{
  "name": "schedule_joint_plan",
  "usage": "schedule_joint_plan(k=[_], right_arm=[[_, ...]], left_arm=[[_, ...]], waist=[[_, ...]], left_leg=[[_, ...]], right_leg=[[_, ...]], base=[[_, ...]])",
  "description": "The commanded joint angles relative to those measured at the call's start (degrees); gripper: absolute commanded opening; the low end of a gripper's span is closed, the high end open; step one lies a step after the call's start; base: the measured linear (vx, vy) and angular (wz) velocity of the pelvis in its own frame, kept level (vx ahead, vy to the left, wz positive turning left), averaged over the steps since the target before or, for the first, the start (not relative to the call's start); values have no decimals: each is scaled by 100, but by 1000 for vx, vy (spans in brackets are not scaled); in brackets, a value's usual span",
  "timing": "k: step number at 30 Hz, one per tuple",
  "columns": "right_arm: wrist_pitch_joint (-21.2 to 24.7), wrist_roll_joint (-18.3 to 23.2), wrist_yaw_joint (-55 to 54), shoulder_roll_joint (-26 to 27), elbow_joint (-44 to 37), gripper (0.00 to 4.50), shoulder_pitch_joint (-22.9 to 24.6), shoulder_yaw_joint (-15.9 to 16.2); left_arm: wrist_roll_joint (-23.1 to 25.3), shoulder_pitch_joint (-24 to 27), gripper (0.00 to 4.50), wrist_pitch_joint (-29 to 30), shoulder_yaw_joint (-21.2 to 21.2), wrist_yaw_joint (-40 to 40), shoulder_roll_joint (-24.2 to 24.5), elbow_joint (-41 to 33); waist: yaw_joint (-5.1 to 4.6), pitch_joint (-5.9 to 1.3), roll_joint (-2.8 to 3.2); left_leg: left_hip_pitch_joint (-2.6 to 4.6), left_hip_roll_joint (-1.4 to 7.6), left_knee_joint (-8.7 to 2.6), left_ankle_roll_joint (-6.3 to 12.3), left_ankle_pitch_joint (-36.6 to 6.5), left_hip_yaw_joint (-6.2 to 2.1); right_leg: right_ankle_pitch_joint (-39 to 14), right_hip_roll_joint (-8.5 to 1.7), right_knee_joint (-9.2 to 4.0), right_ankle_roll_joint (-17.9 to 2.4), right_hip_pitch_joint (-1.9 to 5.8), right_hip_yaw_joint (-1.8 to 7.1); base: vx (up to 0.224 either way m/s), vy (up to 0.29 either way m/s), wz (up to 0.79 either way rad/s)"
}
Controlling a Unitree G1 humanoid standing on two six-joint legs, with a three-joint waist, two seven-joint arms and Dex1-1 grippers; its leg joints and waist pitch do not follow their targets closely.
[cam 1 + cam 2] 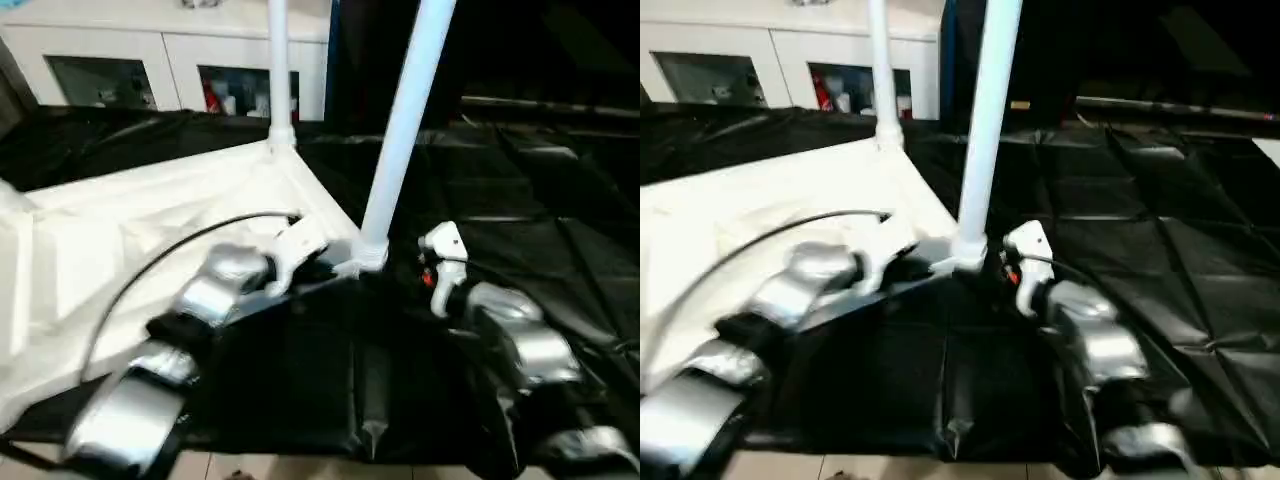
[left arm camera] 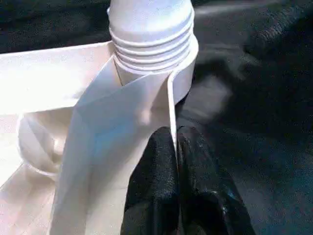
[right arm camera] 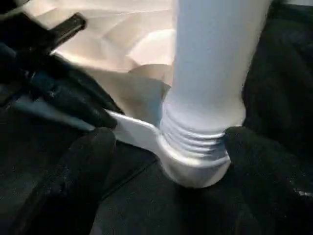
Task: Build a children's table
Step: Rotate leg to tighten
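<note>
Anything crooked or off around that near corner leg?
The near leg leans right instead of standing plumb like the far leg, and thread rings show above its corner socket, so it looks not fully seated.

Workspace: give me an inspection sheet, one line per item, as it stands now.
Surface: black-draped table, cloth creased.
Job's things: tabletop lies underside up; near leg and far leg stand upright in corner sockets, the near leg's thread partly exposed.
Clutter: nothing seen.
Grippers: left gripper shut on the tabletop's edge wall beside the near socket; right gripper open, fingers either side of the near leg's base, apart from it.
Cables: black cable arcs over the left forearm.
Surroundings: white glass-door cabinet behind.
</note>
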Motion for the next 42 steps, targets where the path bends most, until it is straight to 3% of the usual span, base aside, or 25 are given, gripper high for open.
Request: schedule_joint_plan(k=[1, 8, 14, 15, 26, 32, 34, 36, 37, 40, 42], right_arm=[[47, 52, 296, -131, -199, 392, 46, 101], [172, 16, 838, -391, -348, 392, 36, 387], [196, -13, 1119, -369, -396, 392, 76, 531], [176, -33, 1108, -351, -358, 392, 63, 545], [161, -58, 1165, -284, -309, 298, 67, 616], [125, -12, 945, -166, -214, 277, 113, 490], [71, -55, 714, -84, -122, 277, 109, 423], [29, -392, -201, 158, 270, 276, 48, 360], [23, -500, -464, 220, 384, 276, 27, 355], [171, -582, -1425, 611, 708, 275, -31, 155], [250, -586, -2195, 911, 943, 275, -141, -53]], left_arm=[[-153, 197, 0, -107, -239, -644, 55, -337], [-461, 558, 0, 154, -316, -1471, 382, -1128], [-538, 684, 0, 322, -298, -1566, 425, -1445], [-539, 697, 0, 347, -297, -1569, 431, -1481], [-535, 804, 0, 506, -281, -1562, 519, -1691], [-515, 863, 0, 598, -278, -1497, 507, -1747], [-469, 822, 0, 549, -232, -1282, 418, -1632], [-279, 568, 0, 439, -48, -393, 96, -1067], [-246, 495, 0, 446, 5, -172, 12, -917], [-116, 199, 0, 534, 99, 551, -290, -404], [-59, 0, 0, 679, 131, 952, -505, -133]], waist=[[37, -342, -22], [90, -323, -16], [129, -329, -34], [130, -331, -66], [157, -344, -53], [151, -350, -50], [143, -343, -40], [125, -332, -37], [93, -306, -39], [83, -293, -29], [67, -311, -29]], left_leg=[[82, 339, -358, 501, -921, -88], [97, 351, -395, 284, -1147, -75], [85, 342, -375, 350, -956, -56], [83, 339, -373, 356, -948, -53], [76, 328, -353, 399, -785, -51], [78, 322, -344, 404, -738, -49], [76, 324, -349, 372, -792, -51], [73, 319, -363, 304, -900, -58], [107, 306, -391, 110, -1179, -65], [159, 304, -411, -36, -1489, -66], [134, 311, -434, -123, -1490, -93]], right_leg=[[-238, -377, -364, -1612, 247, 220], [-584, -377, -370, -1532, 218, 226], [-416, -384, -351, -1503, 216, 228], [-452, -383, -355, -1482, 219, 227], [-307, -376, -327, -1474, 219, 222], [-256, -373, -320, -1492, 221, 223], [-318, -378, -330, -1493, 208, 225], [-485, -372, -350, -1455, 208, 228], [-973, -375, -406, -1370, 183, 229], [-1465, -392, -469, -1246, 138, 253], [-1509, -399, -466, -1131, 170, 248]], base=[[0, 0, 0], [0, 0, 0], [0, 0, 0], [0, 0, 0], [0, 0, 0], [0, 0, 0], [0, 0, 0], [0, 0, 0], [0, 0, 0], [0, 0, 0], [0, 0, 0]])
